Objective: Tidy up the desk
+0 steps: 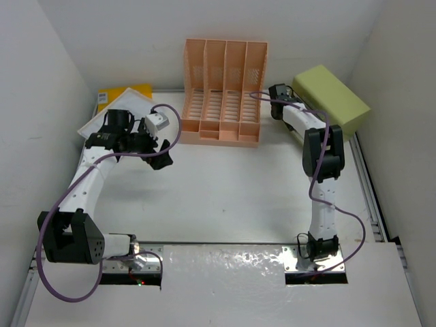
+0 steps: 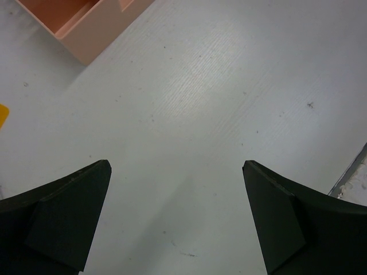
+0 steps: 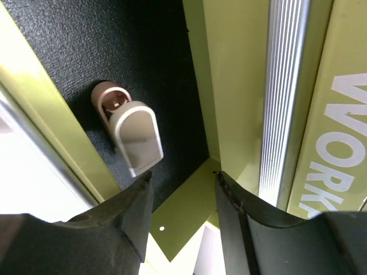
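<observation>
Left gripper point(image 2: 176, 165) (fingers wide) above desk point(image 2: 229, 86)

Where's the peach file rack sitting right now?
In the top view, the peach file rack stands at the far middle of the desk, near the back wall, between the left hand and the lime-green box on the right.

The left white-and-black jointed arm point(image 1: 85, 184) rises from its base at 7 o'clock and reaches toward 10 o'clock. Its black two-finger left gripper point(image 2: 176, 169) is spread wide. The right white-and-black jointed arm point(image 1: 320, 197) stands at 4 o'clock and reaches toward 1 o'clock. The black two-finger right gripper point(image 3: 183, 186) has its jaws partly apart.
</observation>
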Robot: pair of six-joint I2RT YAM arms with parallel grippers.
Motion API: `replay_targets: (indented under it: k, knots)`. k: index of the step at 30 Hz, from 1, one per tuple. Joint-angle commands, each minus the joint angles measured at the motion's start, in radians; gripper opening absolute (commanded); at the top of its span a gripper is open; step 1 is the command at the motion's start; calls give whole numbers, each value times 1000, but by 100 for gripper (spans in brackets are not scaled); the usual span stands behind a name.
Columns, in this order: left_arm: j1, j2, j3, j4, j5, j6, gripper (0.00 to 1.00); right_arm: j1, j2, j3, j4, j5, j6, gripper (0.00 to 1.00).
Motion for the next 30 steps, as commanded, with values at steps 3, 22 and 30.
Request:
replay_targets:
  k: [3, 22, 30]
  knots:
    - [9, -10, -9, 24, 10, 0, 100, -2, -95, 10, -28, -41, -7, 46]
    - [9, -13, -5, 7, 20, 14, 100, 76, -237, -250, 70, -463, 39, 0]
    - [9, -11, -15, 23, 0, 8, 100, 55, -54, -110, 62, -318, 56, 0]
